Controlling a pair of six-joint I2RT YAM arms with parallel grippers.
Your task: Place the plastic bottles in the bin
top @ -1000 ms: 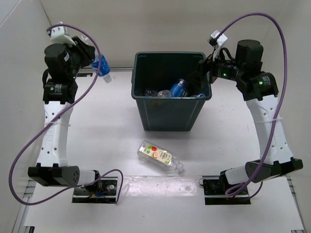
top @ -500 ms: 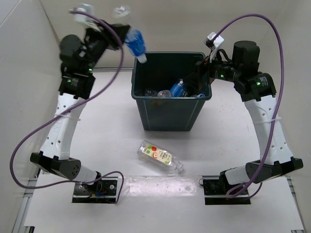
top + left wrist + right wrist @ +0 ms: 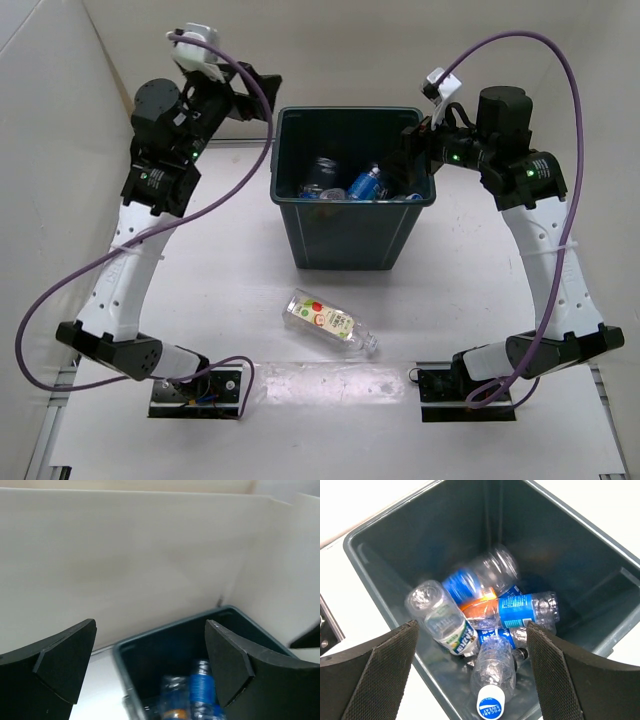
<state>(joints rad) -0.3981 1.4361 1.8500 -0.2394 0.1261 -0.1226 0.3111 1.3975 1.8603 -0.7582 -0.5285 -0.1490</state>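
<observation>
Bottles [image 3: 485,615] piled inside the bin [image 3: 352,230] I see clearly only from the right wrist; the fruit-labelled bottle [image 3: 328,322], lying on the table [image 3: 220,300] at the bin's near side, shows only from above. Left gripper [image 3: 150,630], by the far-left corner, and right gripper [image 3: 472,627], over the right rim, both gape empty.

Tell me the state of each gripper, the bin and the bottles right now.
Left gripper: open, empty, near the bin's far left corner.
Right gripper: open, empty, over the bin.
Bin: upright, holding several bottles.
Bottles in the bin: piled together, one blurred.
Fruit-label bottle: lying on its side on the table, in front of the bin.
</observation>
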